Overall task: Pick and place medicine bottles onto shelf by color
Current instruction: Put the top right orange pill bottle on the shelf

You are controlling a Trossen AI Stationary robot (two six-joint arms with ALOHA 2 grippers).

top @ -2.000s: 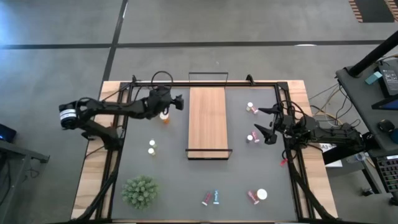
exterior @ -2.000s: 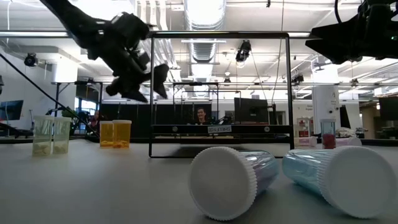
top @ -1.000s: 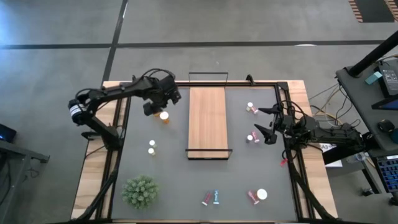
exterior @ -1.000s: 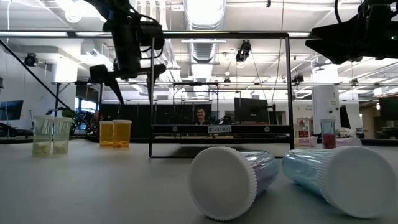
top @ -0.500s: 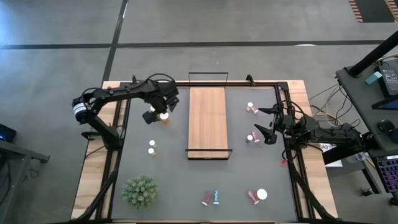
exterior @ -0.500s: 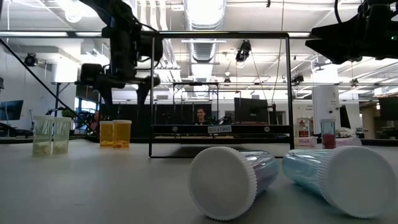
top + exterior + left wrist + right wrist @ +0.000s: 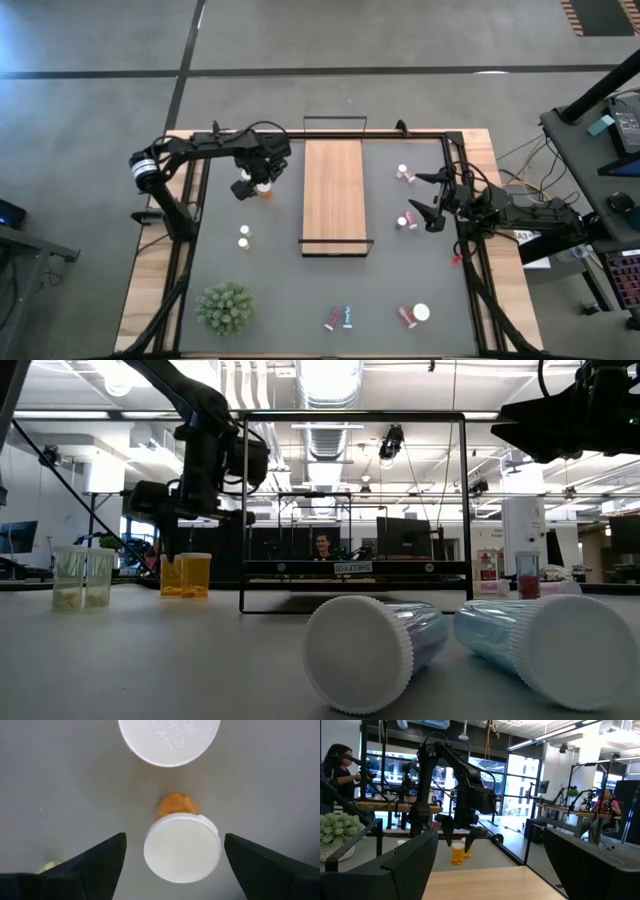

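Two orange medicine bottles (image 7: 265, 188) with white caps stand upright side by side left of the shelf (image 7: 333, 195), a light-wood board with black wire ends. My left gripper (image 7: 175, 842) hangs open just above them, pointing down. Its fingers stand on either side of one bottle's white cap (image 7: 182, 849) without touching it. The second cap (image 7: 169, 739) lies just beyond. In the low view the left gripper (image 7: 200, 538) is right over the orange bottles (image 7: 187, 575). My right gripper (image 7: 421, 197) waits open at the table's right side.
Two pale bottles (image 7: 244, 236) stand nearer the front on the left, a green spiky plant (image 7: 225, 307) at the front left. Pink bottles (image 7: 404, 173) (image 7: 406, 221) lie right of the shelf. Pink and teal ones (image 7: 340, 318) and another pair (image 7: 414, 315) lie near the front edge.
My left gripper has come down toward the orange bottles and has tilted from slanting out to the right to pointing down. Its fingers have stayed open. The bottles have not moved.
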